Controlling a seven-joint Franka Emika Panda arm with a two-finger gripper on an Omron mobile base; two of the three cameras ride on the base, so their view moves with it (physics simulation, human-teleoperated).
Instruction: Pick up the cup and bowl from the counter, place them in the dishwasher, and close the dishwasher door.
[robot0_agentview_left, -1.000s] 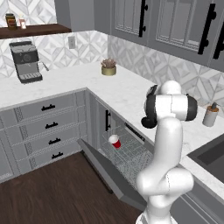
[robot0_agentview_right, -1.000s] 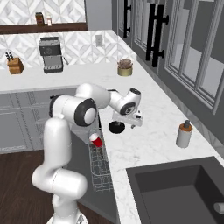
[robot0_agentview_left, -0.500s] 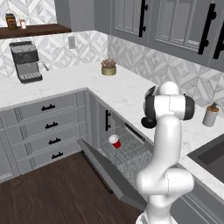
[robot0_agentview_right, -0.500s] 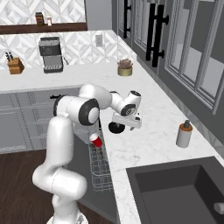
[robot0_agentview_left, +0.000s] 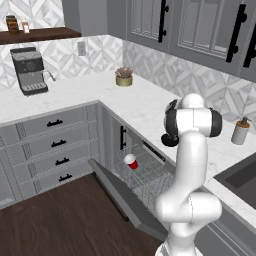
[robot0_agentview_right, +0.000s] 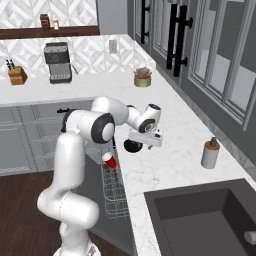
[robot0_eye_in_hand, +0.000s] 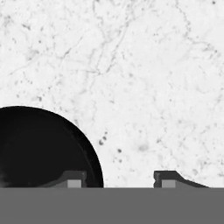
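Note:
The black bowl (robot0_eye_in_hand: 43, 148) sits on the white marble counter (robot0_eye_in_hand: 144, 78), close to the edge above the dishwasher, and also shows in the right base view (robot0_agentview_right: 131, 146). My gripper (robot0_eye_in_hand: 120, 178) points down over the bowl's rim, one fingertip (robot0_eye_in_hand: 75, 179) inside the bowl and the other on the counter side. The jaws stand apart with a gap between the outer finger and the rim. The red cup (robot0_agentview_left: 131, 161) (robot0_agentview_right: 109, 160) stands in the wire rack (robot0_agentview_right: 113, 192) of the dishwasher. The dishwasher door (robot0_agentview_left: 125, 200) hangs open, dropped down.
A soap dispenser (robot0_agentview_right: 210, 153) stands on the counter to the right, and the dark sink (robot0_agentview_right: 200, 220) is in front of it. A small plant (robot0_agentview_left: 123, 77) and a coffee machine (robot0_agentview_left: 29, 70) sit farther off. Grey drawers (robot0_agentview_left: 55, 145) flank the open door.
The jaws stand open over the bowl's rim. The arm and hand have hardly moved, and the cup and door stay as they were.

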